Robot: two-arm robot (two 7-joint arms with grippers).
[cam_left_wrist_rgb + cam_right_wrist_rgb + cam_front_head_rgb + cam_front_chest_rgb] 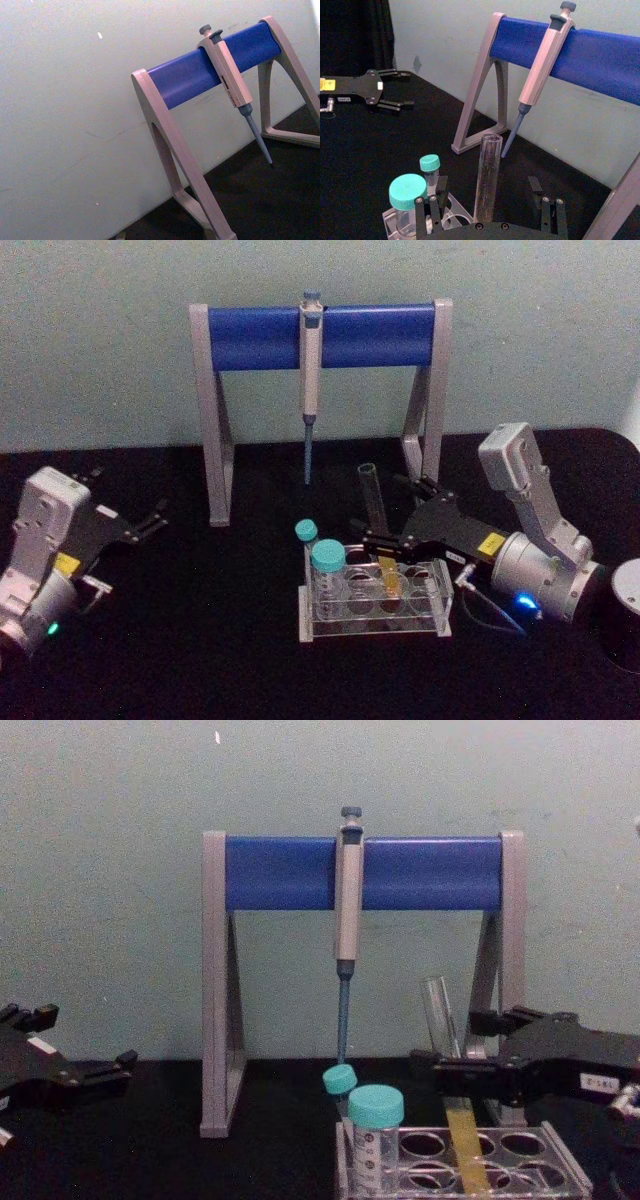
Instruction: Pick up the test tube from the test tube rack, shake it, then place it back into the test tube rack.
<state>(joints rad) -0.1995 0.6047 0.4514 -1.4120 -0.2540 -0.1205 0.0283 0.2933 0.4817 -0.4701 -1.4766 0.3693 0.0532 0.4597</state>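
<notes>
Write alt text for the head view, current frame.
The right gripper is open around the test tube, which stands in the test tube rack beside two teal-capped tubes on a black table. The left gripper sits open at the far left; behind, a pipette hangs on a blue-barred stand.

A grey pipette stand (215, 420) with a blue crossbar is standing at the back of the black bench (200, 640), against a pale green wall (100, 340). A grey-blue pipette (311, 380) is hanging from the middle of the crossbar, its tip pointing down above the bench. Two teal-capped tubes are standing upright: the larger (328, 558) at the left end of the test tube rack (400, 625), the smaller (306, 531) just behind it.
</notes>
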